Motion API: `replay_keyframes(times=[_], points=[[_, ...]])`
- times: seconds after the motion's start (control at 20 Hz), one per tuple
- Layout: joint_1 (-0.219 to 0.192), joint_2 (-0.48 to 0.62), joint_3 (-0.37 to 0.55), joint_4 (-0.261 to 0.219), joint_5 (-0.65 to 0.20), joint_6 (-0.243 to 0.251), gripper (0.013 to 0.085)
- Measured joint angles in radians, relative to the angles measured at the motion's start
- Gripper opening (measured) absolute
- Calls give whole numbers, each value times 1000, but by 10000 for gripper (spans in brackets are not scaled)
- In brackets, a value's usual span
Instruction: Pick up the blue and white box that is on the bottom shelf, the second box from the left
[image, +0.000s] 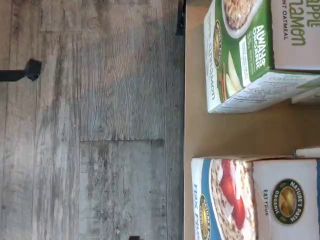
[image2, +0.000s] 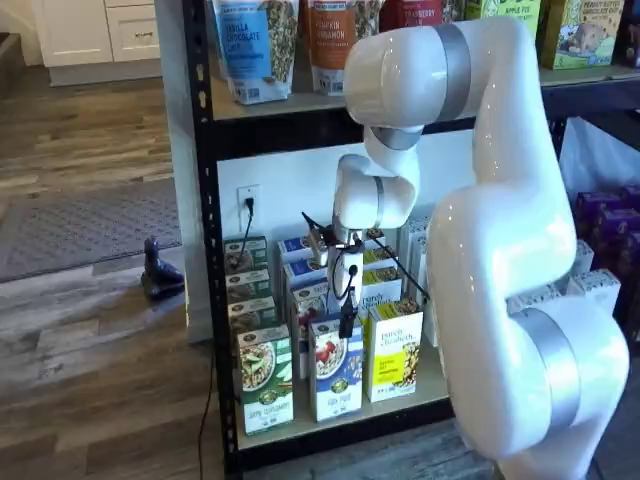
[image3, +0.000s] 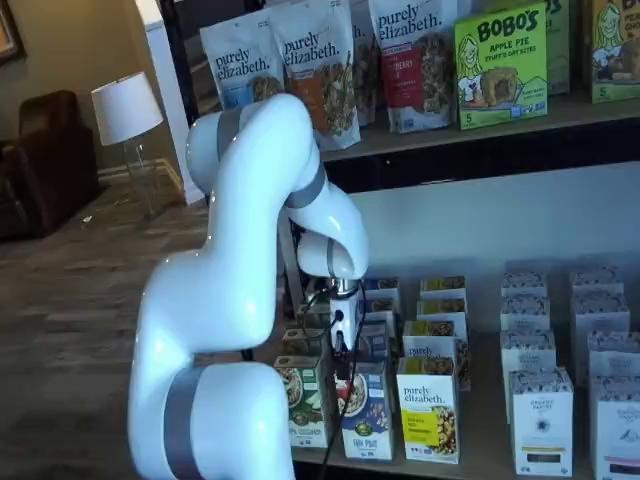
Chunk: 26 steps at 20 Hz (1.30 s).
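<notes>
The blue and white box (image2: 336, 368) stands upright at the front of the bottom shelf (image2: 306, 424), between a green-and-white box (image2: 266, 380) and a yellow box (image2: 394, 350). My gripper (image2: 347, 318) hangs in front of the box's upper edge, black fingers pointing down and seen side-on. It is open and nothing is held. In a shelf view the gripper (image3: 340, 345) hangs just above and left of the blue box (image3: 366, 410). The wrist view shows the blue and white box (image: 250, 200) and the green-and-white box (image: 245, 55) on the tan shelf board (image: 240, 132).
Rows of the same boxes stand behind the front ones. White boxes (image3: 540, 420) fill the shelf's right part. Granola bags (image3: 320, 70) line the shelf above. A black cable hangs beside the fingers. Wood floor (image: 100, 120) lies before the rack.
</notes>
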Motion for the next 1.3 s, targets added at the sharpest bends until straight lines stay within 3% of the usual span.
replay_keyframes(times=[0.55, 1.3], points=[[23, 38, -77, -70, 40, 85, 850], [16, 196, -255, -93, 50, 99, 850]])
